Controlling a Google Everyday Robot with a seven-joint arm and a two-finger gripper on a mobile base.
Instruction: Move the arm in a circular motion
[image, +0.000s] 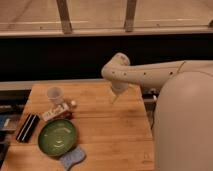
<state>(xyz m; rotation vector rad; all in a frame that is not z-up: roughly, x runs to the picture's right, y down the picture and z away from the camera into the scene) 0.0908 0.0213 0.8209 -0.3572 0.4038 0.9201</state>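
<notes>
**Arm poised over the far side of the bench**

The wooden bench lay bare across its centre and 3 o'clock side, up to the right edge. The arm, cream-white with smooth thick tubes and a rounded elbow, reached in from 3 o'clock. Its end effector, a small pale tip, hung above the bench's 12 o'clock edge; whether it stood wide or narrow could not be told. At 9 o'clock sat one cup, one green bowl, one blue sponge.

My gripper hangs above the wooden surface, which carries a green bowl, a cup, a blue sponge and a black box.
</notes>
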